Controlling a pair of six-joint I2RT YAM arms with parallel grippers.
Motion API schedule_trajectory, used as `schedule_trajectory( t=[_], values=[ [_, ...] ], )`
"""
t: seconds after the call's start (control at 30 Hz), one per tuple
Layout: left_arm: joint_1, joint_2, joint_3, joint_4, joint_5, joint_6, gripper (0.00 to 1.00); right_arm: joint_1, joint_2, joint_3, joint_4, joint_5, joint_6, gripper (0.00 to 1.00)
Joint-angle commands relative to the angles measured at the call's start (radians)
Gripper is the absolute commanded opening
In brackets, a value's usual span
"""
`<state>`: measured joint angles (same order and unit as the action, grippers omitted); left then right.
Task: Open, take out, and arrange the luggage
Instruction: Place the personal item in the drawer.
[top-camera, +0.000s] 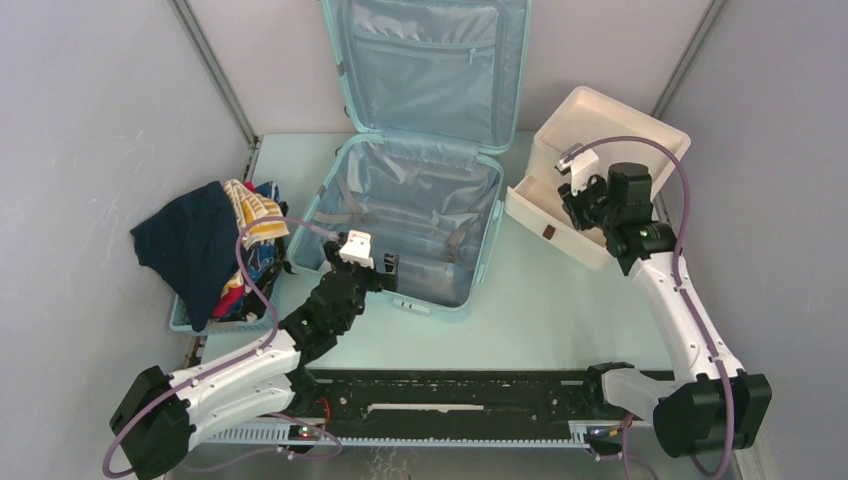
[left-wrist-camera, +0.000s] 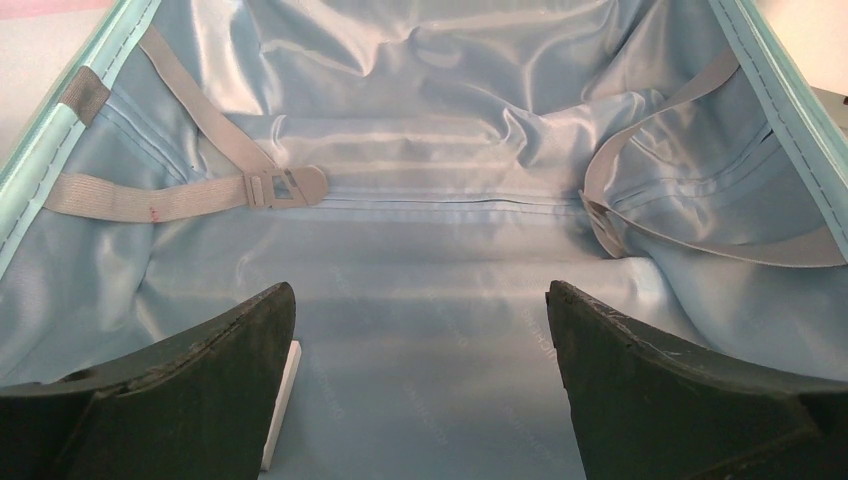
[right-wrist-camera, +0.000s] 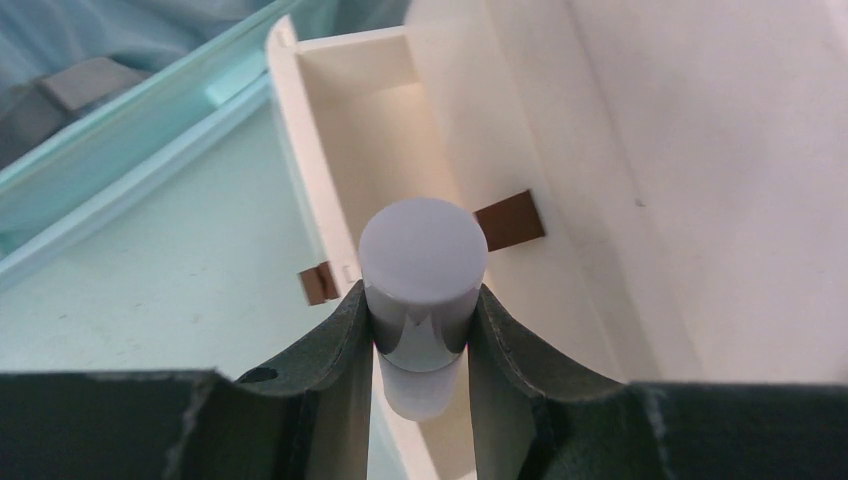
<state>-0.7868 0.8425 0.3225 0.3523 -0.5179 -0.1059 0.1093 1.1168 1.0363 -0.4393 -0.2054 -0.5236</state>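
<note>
Pale green table (top-camera: 560, 310) in a grey-walled booth, seen from above and from both wrists. At upper centre of the top view we find the luggage (top-camera: 420, 215) lying open: its lower shell rests on the table and its lid (top-camera: 430, 60) stands upright against the back wall. The left arm (top-camera: 240, 375) reaches to the shell's near rim, and the left jaws stand wide apart over the lining, holding nothing. At centre right the right arm (top-camera: 690, 320) hangs over the cream box (top-camera: 640, 125), and the right jaws are closed narrowly on a pale cylinder (right-wrist-camera: 422, 255).

We judge the shell stiff and, with little showing inside, light. Its smooth plastic is probably slippery, so the raised rim offers the surest hold. The satin lining is soft and would slide under the pads, while the grey straps (left-wrist-camera: 180, 195) are limp.

The wheels and handle are not shown. We cannot see into the lid's zip pocket. The jaws cover the cylinder's gripped sides. At left, heaped clothes (top-camera: 190, 245) hide most of the basket (top-camera: 185, 320).
</note>
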Motion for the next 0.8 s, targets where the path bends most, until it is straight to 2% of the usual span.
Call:
schedule_trajectory(
  t=[0.0,0.1,0.17,0.3,0.5,0.77],
  values=[
    [0.008,-0.012,-0.004,0.043,-0.004,-0.014,1.00,0.020,0.033,0.045,0.110,0.144,-0.081,0.00],
    [0.007,-0.011,-0.004,0.043,-0.004,-0.014,1.00,0.025,0.104,0.045,0.102,0.178,-0.102,0.00],
    [0.007,-0.011,-0.003,0.043,-0.002,-0.014,1.00,0.028,0.138,0.045,0.081,0.174,-0.105,0.05],
    [0.008,-0.007,-0.002,0.042,-0.001,-0.014,1.00,0.035,0.176,0.045,0.054,0.166,-0.104,0.16],
    [0.009,-0.009,-0.003,0.042,-0.001,-0.014,1.00,0.037,0.195,0.045,0.032,0.139,-0.091,0.40],
    [0.008,-0.005,0.000,0.042,0.000,-0.014,1.00,0.036,0.187,0.045,0.019,0.106,-0.073,0.55]
  ],
)
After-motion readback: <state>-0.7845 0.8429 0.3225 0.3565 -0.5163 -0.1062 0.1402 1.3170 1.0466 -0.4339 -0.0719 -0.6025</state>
